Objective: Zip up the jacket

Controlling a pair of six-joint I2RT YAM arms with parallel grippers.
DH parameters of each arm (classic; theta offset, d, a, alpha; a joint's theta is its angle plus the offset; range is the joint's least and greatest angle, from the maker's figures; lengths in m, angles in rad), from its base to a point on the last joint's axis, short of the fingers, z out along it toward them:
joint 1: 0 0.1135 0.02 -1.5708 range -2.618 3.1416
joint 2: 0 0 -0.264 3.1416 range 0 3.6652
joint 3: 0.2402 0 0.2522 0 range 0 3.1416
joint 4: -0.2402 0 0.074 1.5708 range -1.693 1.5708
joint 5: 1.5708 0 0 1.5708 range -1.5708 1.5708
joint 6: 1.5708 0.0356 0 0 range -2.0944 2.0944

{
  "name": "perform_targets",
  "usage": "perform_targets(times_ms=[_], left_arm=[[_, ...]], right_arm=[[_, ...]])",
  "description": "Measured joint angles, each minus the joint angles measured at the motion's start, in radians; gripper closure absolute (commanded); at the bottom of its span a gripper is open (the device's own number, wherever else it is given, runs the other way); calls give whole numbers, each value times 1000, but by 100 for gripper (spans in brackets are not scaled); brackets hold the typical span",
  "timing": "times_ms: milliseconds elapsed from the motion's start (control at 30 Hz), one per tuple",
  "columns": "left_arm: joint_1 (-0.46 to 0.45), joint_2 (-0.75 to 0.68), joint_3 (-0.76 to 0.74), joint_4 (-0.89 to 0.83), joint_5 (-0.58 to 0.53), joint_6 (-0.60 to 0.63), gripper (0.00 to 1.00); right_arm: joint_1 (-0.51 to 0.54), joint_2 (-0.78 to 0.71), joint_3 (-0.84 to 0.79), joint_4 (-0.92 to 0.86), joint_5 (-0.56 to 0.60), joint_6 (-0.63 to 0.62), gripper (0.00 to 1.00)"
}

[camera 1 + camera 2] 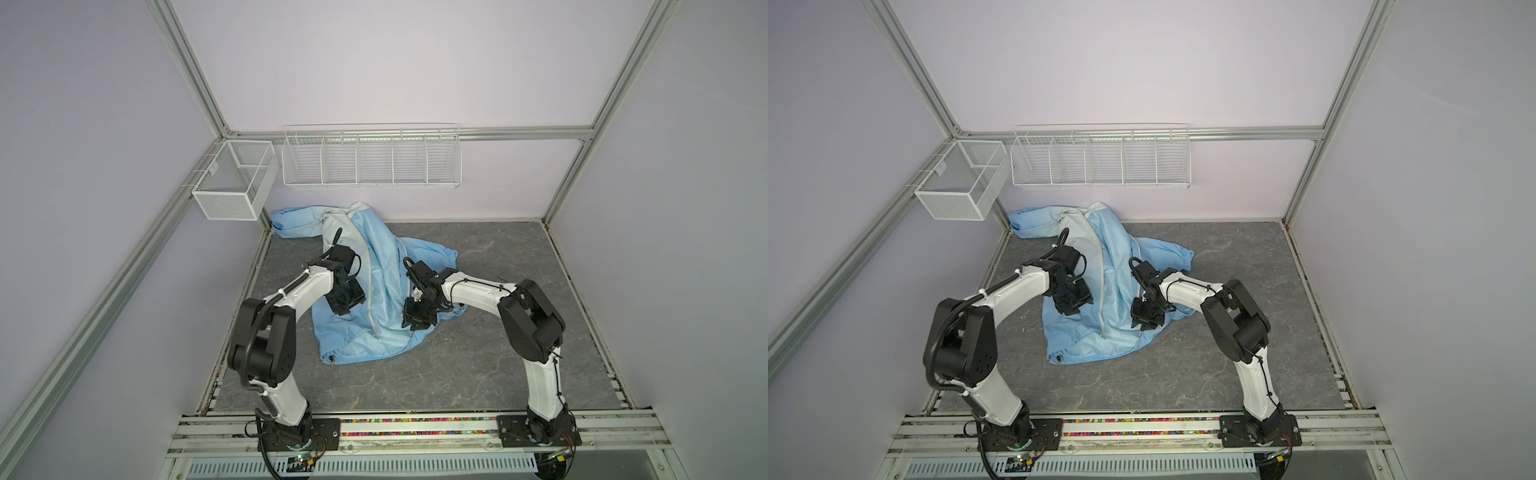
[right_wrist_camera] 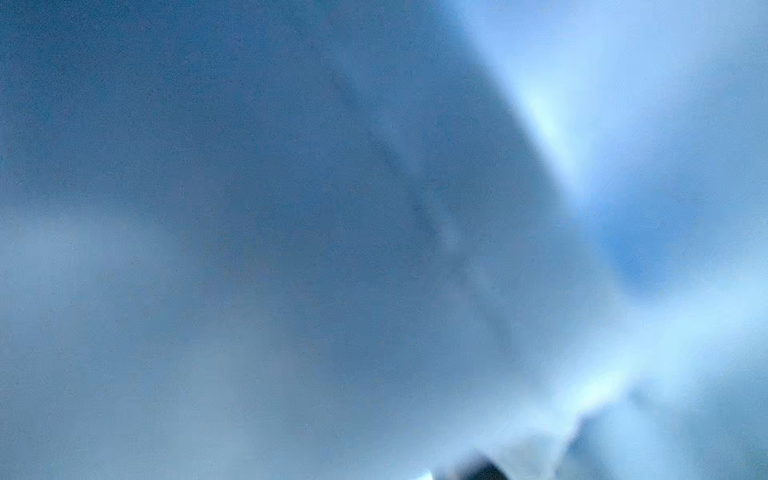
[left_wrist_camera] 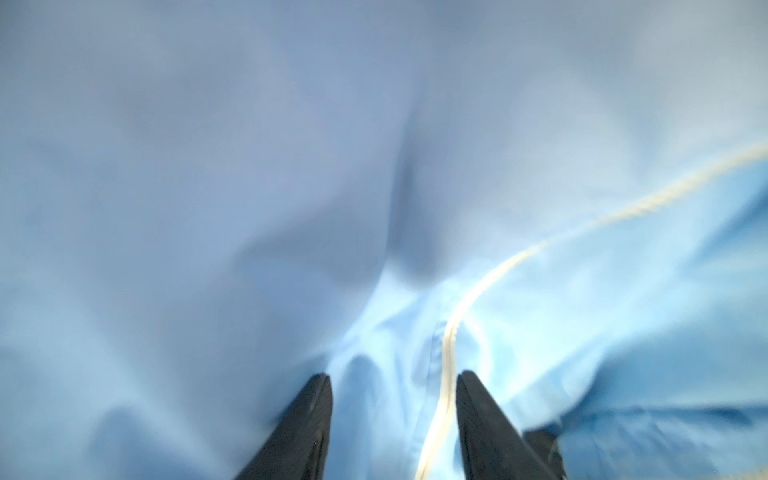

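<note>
Jacket (image 1: 386, 299) on grey tabletop (image 1: 478, 365), lilac walls (image 1: 415, 62) (left claw (image 3: 392, 376) agape, empty; right claw (image 1: 417, 324) unreadable)

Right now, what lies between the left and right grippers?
The cream zipper of the light-blue jacket runs down the fabric between the left gripper and the right gripper. Both top views show it.

Left arm (image 1: 316, 286) and right arm (image 1: 469, 295) in glossy white shells, bulky black joint housings, thin black cables (image 1: 286, 288) tied along the links, black bolted base plates (image 1: 328, 432), left gripper (image 3: 394, 374) with dark tapered fingers (image 3: 299, 436)
</note>
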Motion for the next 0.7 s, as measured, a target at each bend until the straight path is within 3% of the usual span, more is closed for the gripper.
perform_targets(times_ms=[233,467,567,700], left_arm=[[-18,-335,-77,-66,24,-104,38],[-290,-580,-386,77,82,-442,35],[-356,-608,-496,177,68,-588,35],[-366,-541,-508,244,37,-667,35]], right_arm=[[0,-114,29,-45,11,-34,45],[0,-231,27,-82,33,-66,39],[0,-258,16,-86,33,-69,39],[0,-267,0,-88,33,-69,39]])
